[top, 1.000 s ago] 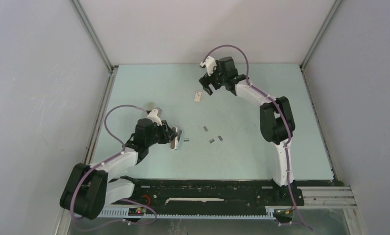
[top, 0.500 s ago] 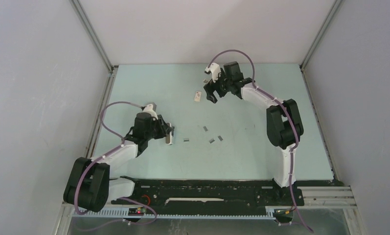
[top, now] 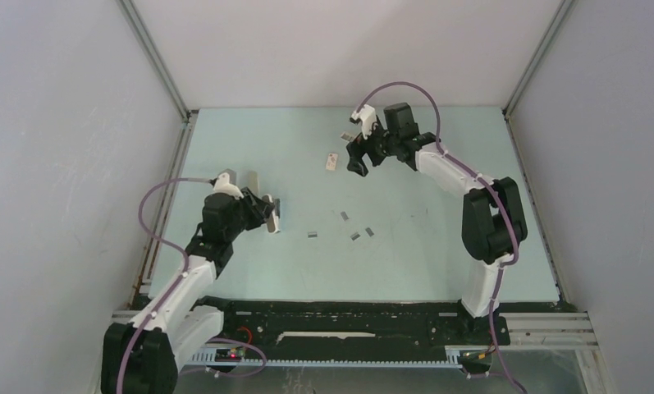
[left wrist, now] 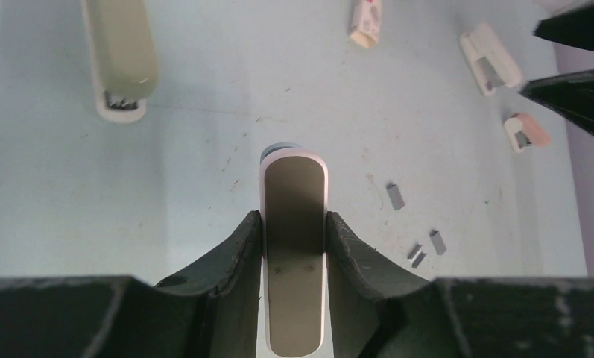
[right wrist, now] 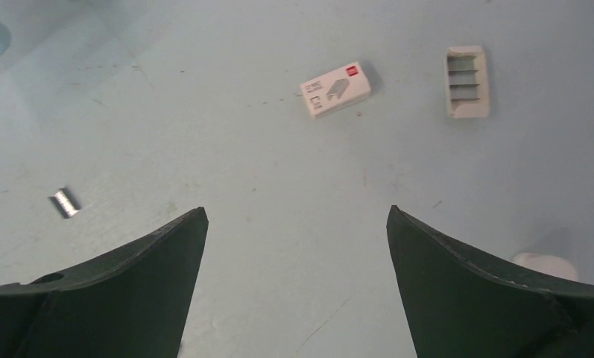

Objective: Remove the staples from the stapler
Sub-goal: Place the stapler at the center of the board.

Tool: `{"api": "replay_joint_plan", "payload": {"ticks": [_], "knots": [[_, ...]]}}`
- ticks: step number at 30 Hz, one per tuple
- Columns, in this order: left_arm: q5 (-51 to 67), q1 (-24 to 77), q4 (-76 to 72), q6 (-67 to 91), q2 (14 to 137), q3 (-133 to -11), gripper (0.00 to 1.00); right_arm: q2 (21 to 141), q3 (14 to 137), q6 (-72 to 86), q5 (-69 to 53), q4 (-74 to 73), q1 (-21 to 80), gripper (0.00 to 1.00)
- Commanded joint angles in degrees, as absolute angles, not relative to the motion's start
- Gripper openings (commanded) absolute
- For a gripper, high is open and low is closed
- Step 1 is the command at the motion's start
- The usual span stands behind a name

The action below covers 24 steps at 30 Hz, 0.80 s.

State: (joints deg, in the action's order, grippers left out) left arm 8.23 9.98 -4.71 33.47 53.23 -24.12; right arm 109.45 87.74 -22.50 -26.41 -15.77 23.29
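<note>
My left gripper [top: 271, 215] is shut on a grey stapler [left wrist: 294, 246], its long body between the jaws and its nose pointing away [left wrist: 294, 216]. Several short silvery staples [top: 355, 235] lie loose on the pale blue table, right of this gripper; they also show in the left wrist view [left wrist: 395, 196]. One strip shows in the right wrist view [right wrist: 65, 202]. My right gripper [top: 359, 158] is open and empty at the back of the table, its jaws wide apart [right wrist: 297, 212] over bare table.
A second grey stapler [top: 251, 180] lies behind my left gripper, and shows in the left wrist view [left wrist: 118, 60]. A small white box with a red mark [right wrist: 336, 89] and a small white tray [right wrist: 467, 92] lie near my right gripper. Grey walls enclose the table.
My left gripper has drawn back to the left with the stapler, away from the loose staples. My right gripper has shifted a little toward the front of the table, still open.
</note>
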Motion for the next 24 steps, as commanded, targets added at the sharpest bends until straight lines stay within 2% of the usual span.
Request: {"api": "replay_joint_plan", "payload": {"ticks": [1,5,15,18,24], "knots": [[2.35,8.68,6.51,32.73,50.88,-25.9,0.0,104.94,86.19,-19.71,-31.75,-17.55,22.65,1.0],[0.27,6.25,8.89,35.36,52.49,-24.73,0.0,103.64,84.24,-18.55,-35.0,-18.89,22.49,1.0],[-13.19,1.09,8.32,35.74,55.6,-26.81,0.0,98.61,75.57,-14.86,-36.56,-16.38,21.81,1.0],[-10.11,-1.99,5.65,35.11,60.45,-28.28,0.0,95.52,72.12,-15.55,-36.24,-15.16,21.87,1.0],[3.92,-6.09,-6.67,35.63,67.74,-29.08,0.0,91.81,68.15,-15.44,-36.39,-13.78,20.57,1.0]]}}
